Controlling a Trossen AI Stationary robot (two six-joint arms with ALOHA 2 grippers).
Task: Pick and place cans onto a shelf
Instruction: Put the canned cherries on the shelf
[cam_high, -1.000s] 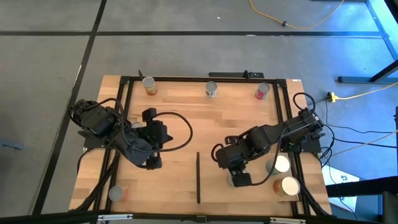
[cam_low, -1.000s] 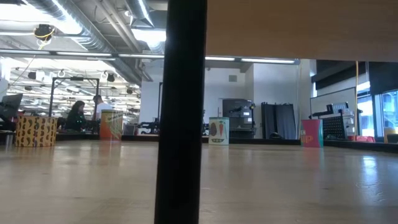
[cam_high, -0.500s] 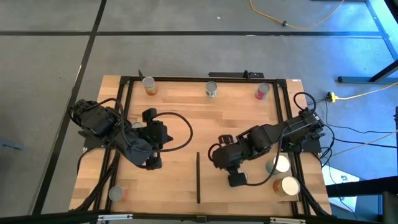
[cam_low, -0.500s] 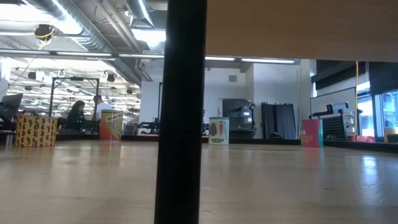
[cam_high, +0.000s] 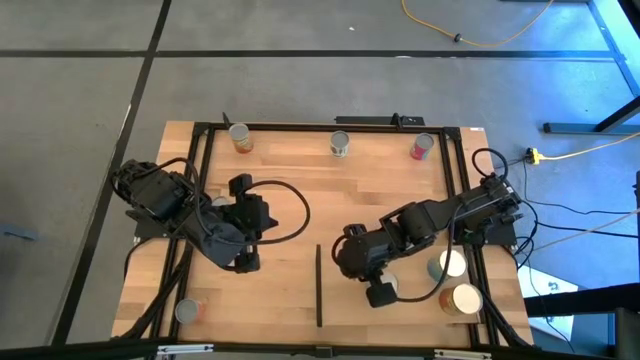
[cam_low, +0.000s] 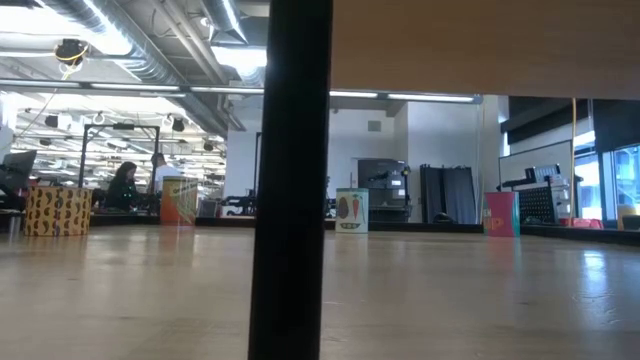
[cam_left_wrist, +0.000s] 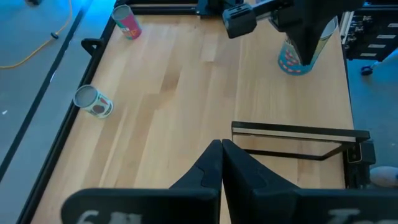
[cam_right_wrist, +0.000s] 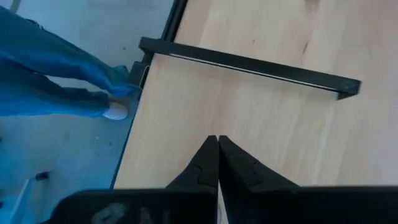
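The right gripper (cam_high: 379, 295) is closed and empty above the table's (cam_high: 300, 170) near edge. The closest cans (cam_high: 451, 264) stand upright just beyond it toward the near right corner, nearer this arm. The left gripper (cam_high: 247, 262) waits, closed.

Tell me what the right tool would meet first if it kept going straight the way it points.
Probably the black strip edging the shelf. The right tool, shut and empty, points across bare pale wood toward it; its height above the wood is unclear.
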